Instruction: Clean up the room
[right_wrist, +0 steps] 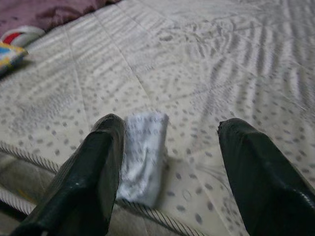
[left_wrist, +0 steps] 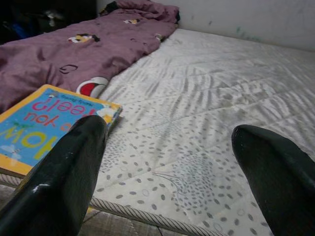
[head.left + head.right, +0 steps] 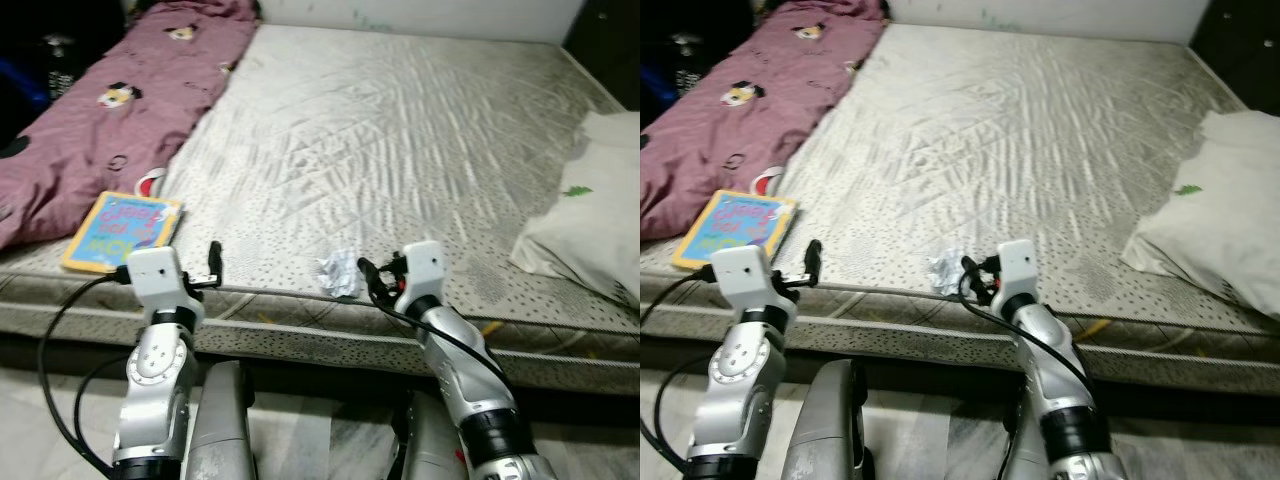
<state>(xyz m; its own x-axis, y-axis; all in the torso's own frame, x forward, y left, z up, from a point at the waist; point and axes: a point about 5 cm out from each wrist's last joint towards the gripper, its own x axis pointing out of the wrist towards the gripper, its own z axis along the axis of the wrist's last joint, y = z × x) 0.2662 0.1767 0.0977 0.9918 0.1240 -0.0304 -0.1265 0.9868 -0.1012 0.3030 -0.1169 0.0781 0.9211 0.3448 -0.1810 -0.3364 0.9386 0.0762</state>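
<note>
While nothing is yet held by either arm, the tidying can be judged as barely begun. A crumpled piece of paper (image 3: pixel 338 274) lies on the mattress (image 3: pixel 400 140), close to its front edge and about midway along it. The right gripper (image 3: pixel 372 276) is held at that front edge with the paper just beside one finger; its two black fingers (image 1: pixel 93 172) are spread wide, and in the right wrist view the paper is seen partly between them, nearer one finger, not yet closed upon. The left gripper (image 3: pixel 213 262) is raised at the front edge further toward the left corner, fingers likewise wide apart and empty. A colourful picture book (image 3: pixel 122 230) rests near the front left corner, beside a maroon printed blanket (image 3: pixel 120 110) stretched along the left edge. A white pillow (image 3: pixel 590 220) sits at the right edge. Paper, book and bedding are all judged still to be dealt with.
</note>
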